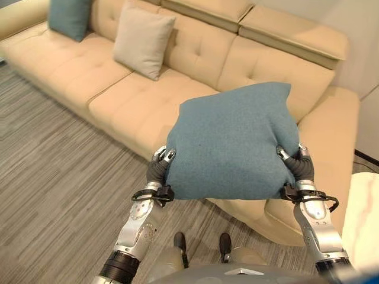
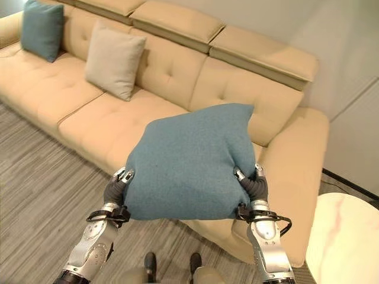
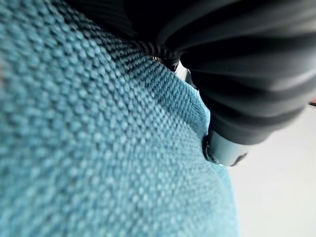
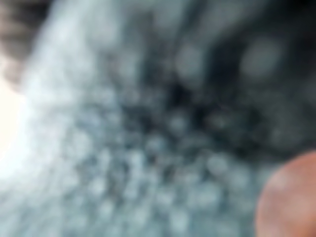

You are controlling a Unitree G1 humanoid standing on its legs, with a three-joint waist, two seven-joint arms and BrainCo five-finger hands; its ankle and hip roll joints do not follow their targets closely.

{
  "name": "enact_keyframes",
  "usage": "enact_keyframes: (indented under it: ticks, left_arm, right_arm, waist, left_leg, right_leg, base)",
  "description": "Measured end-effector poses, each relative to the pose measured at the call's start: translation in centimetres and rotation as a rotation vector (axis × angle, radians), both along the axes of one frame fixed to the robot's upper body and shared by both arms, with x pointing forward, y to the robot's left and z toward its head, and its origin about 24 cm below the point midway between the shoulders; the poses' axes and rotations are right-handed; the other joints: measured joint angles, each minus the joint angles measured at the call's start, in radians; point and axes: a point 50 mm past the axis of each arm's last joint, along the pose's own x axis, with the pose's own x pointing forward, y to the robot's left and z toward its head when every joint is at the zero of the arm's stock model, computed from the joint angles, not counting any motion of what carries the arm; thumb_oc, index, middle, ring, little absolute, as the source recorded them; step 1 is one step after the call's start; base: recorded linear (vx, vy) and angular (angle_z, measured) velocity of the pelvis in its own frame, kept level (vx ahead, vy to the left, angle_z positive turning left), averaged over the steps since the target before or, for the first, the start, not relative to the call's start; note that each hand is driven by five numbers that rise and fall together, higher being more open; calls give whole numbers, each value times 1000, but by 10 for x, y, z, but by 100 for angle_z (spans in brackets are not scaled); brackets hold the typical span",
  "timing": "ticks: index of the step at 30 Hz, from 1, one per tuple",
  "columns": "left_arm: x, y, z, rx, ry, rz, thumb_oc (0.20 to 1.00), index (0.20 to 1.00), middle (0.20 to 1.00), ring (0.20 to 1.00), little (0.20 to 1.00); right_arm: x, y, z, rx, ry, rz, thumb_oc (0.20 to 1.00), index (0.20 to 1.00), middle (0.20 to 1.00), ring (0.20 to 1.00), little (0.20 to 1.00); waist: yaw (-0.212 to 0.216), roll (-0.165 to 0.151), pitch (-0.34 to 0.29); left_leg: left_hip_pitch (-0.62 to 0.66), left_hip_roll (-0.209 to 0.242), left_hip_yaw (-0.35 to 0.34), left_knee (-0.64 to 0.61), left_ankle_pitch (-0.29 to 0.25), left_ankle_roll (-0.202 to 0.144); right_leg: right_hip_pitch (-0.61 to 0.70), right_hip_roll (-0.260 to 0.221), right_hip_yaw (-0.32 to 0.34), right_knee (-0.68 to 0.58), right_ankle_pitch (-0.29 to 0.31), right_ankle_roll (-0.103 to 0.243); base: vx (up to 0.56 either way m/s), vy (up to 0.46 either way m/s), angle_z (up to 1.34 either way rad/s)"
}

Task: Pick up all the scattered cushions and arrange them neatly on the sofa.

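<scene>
Left eye view: I hold one teal cushion in the air between my two robot hands, at the centre of the frame, in front of the sofa and above its front edge. My left robot hand presses in on the cushion's 8 o'clock corner; my right robot hand presses in on its 4 o'clock corner. The fingers of both sink into or pass behind the fabric, so I cannot tell whether they are curled or straight.

Step in hand, by my judgement: carry and place. The cushion is lifted but not yet set down.

Next move calls for: reach forward toward 12 o'clock, stand the cushion against the backrest over the free seat near the right armrest, then release both sides together.

Count:
- Teal cushions: two; one held, one second teal cushion on the sofa at 11 o'clock.
- Beige cushion: one, leaning on the backrest, at 11 o'clock from the held cushion.
- Sofa: one.
</scene>
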Motion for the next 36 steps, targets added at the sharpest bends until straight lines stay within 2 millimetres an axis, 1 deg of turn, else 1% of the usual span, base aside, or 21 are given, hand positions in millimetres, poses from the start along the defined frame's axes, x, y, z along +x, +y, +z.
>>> enact_keyframes:
  ticks: [3, 5, 6, 8, 9, 11, 13, 14, 15, 17, 20, 23, 24, 25, 26, 29, 31, 32, 33, 34, 36]
  left_arm:
    - [1, -1, 1, -3, -3, -2, 200, 200, 200, 200, 200]
    - [1, -5, 0, -20, 1, -2, 200, 200, 200, 200, 200]
    - [1, -4, 0, -19, 2, -1, 200, 200, 200, 200, 200]
    - [0, 1, -1, 12, 13, -6, 200, 200, 200, 200, 200]
    - [2, 7, 2, 34, 5, -3, 200, 200, 200, 200, 200]
    - [5, 13, 6, 50, -11, 11, 200, 200, 200, 200, 200]
    - [8, 18, 9, 61, -24, 27, 200, 200, 200, 200, 200]
    - [11, 18, 13, 68, -41, 23, 200, 200, 200, 200, 200]
    - [11, 19, 14, 67, -50, 26, 200, 200, 200, 200, 200]
    - [6, 20, 9, 64, -31, 38, 200, 200, 200, 200, 200]
    - [-1, 28, 4, 75, -12, 74, 200, 200, 200, 200, 200]
    - [-2, 24, 3, 58, -9, 76, 200, 200, 200, 200, 200]
    - [-3, 19, 1, 35, -5, 75, 200, 200, 200, 200, 200]
    - [-4, 14, -1, 15, 0, 74, 200, 200, 200, 200, 200]
    - [-4, 12, -1, 9, 1, 71, 200, 200, 200, 200, 200]
    - [-1, 4, 1, -11, -12, 45, 200, 200, 200, 200, 200]
    - [2, -3, 4, -15, -24, 19, 200, 200, 200, 200, 200]
    - [2, -3, 4, -15, -26, 17, 200, 200, 200, 200, 200]
    - [2, -4, 5, -18, -30, 16, 200, 200, 200, 200, 200]
    - [2, -5, 6, -21, -37, 14, 200, 200, 200, 200, 200]
    - [4, -5, 12, -22, -62, 8, 200, 200, 200, 200, 200]
  right_arm:
    - [0, -2, 1, -9, -4, -3, 200, 200, 200, 200, 200]
    - [0, -5, 2, -22, -5, -8, 200, 200, 200, 200, 200]
    - [0, -5, 2, -15, -5, -12, 200, 200, 200, 200, 200]
    - [0, 2, 1, -6, -4, 11, 200, 200, 200, 200, 200]
    - [0, 7, 3, 4, -17, 25, 200, 200, 200, 200, 200]
    - [0, 16, 7, 29, -38, 46, 200, 200, 200, 200, 200]
    - [8, 24, 16, 41, -78, 71, 200, 200, 200, 200, 200]
    - [9, 22, 18, 33, -88, 68, 200, 200, 200, 200, 200]
    - [10, 22, 20, 37, -95, 64, 200, 200, 200, 200, 200]
    - [12, 27, 21, 25, -101, 96, 200, 200, 200, 200, 200]
    - [13, 36, 22, 12, -101, 147, 200, 200, 200, 200, 200]
    - [13, 31, 21, 1, -96, 135, 200, 200, 200, 200, 200]
    - [12, 25, 18, -6, -84, 113, 200, 200, 200, 200, 200]
    - [10, 21, 15, -16, -70, 100, 200, 200, 200, 200, 200]
    - [9, 17, 15, -29, -66, 96, 200, 200, 200, 200, 200]
    - [10, 7, 20, -68, -77, 80, 200, 200, 200, 200, 200]
    - [7, -1, 19, -76, -68, 55, 200, 200, 200, 200, 200]
    - [7, -1, 19, -78, -68, 54, 200, 200, 200, 200, 200]
    - [7, -1, 21, -82, -78, 58, 200, 200, 200, 200, 200]
    - [6, -2, 20, -80, -78, 55, 200, 200, 200, 200, 200]
    - [6, -3, 20, -71, -79, 50, 200, 200, 200, 200, 200]
  waist:
    - [-3, -1, 10]
    - [-2, 18, 22]
    - [-2, 14, 23]
    - [3, -16, 11]
    - [-1, -21, 10]
    - [4, -20, 11]
    - [25, -2, 24]
    - [20, 6, 26]
    - [23, 13, 33]
    - [24, 22, 35]
    - [22, 26, 34]
    - [17, 11, 25]
    - [9, 26, 24]
    - [8, 42, 21]
    - [14, 44, 21]
    - [-3, 57, 13]
    - [-8, 41, 5]
    - [-6, 38, 1]
    - [-3, 30, -3]
    - [-4, 31, -3]
    - [-4, 16, 5]
  left_leg:
    - [-2, 12, -21, -108, -16, 1]
    - [-1, 44, -47, -161, -15, -4]
    - [10, 39, -31, -162, 22, 1]
    - [59, -7, 16, -198, 44, 48]
    - [90, -36, 27, -218, 50, 86]
    - [131, -57, 50, -229, 33, 120]
    - [178, -47, 87, -258, 29, 126]
    - [194, -47, 84, -257, 23, 133]
    - [212, -49, 87, -269, 0, 149]
    - [259, -55, 117, -307, 6, 151]
    - [282, -56, 177, -316, -21, 132]
    - [309, -58, 178, -316, -48, 93]
    - [325, -35, 159, -316, -62, 68]
    - [340, -12, 145, -310, -65, 53]
    - [354, 5, 125, -291, -67, 48]
    - [340, 45, 77, -201, -78, 10]
    - [256, 59, 43, 5, -98, -26]
    - [236, 60, 42, 45, -97, -28]
    - [145, 78, 32, 233, -108, -59]
    - [112, 78, 16, 263, -115, -61]
    - [63, 75, 16, 171, -132, -40]
  right_leg:
    - [-6, -18, 14, 12, -5, 0]
    - [-6, -9, 31, 16, -19, 22]
    - [-5, -18, 44, 16, -26, 36]
    - [8, -59, 87, 12, -10, 78]
    - [14, -84, 85, 27, -10, 95]
    - [9, -104, 87, 78, -6, 107]
    - [-68, -97, 114, 244, -10, 127]
    - [-129, -101, 116, 393, -49, 162]
    - [-160, -91, 105, 439, -44, 166]
    - [-218, -90, 67, 488, -73, 149]
    - [-282, -60, -15, 264, -34, 129]
    - [-255, -52, -104, 103, 103, 101]
    - [-202, -18, -110, 49, 163, 57]
    - [-163, 14, -107, 16, 160, 38]
    - [-135, 35, -103, 3, 166, -7]
    - [-84, 60, -105, -10, 120, -35]
    - [-53, 48, -124, -12, 94, -40]
    - [-52, 46, -124, -12, 91, -43]
    - [-35, 43, -121, -14, 74, -75]
    - [-30, 47, -121, -14, 68, -82]
    - [-27, 53, -99, -25, 51, -74]
  base:
    - [192, 76, -6]
    - [303, 175, -30]
    - [258, 149, -53]
    - [226, 177, -53]
    - [222, 277, -34]
    - [167, 260, -33]
    - [110, 145, -45]
    - [154, 156, -20]
    - [208, 177, -11]
    - [200, 50, -42]
    - [179, -22, -59]
    - [273, -80, -8]
    - [314, -106, 15]
    - [235, -86, 6]
    - [239, -96, -1]
    - [254, -150, 6]
    - [114, -101, 31]
    - [109, -51, 4]
    - [116, -19, -8]
    - [180, 35, -15]
    - [224, 84, -21]
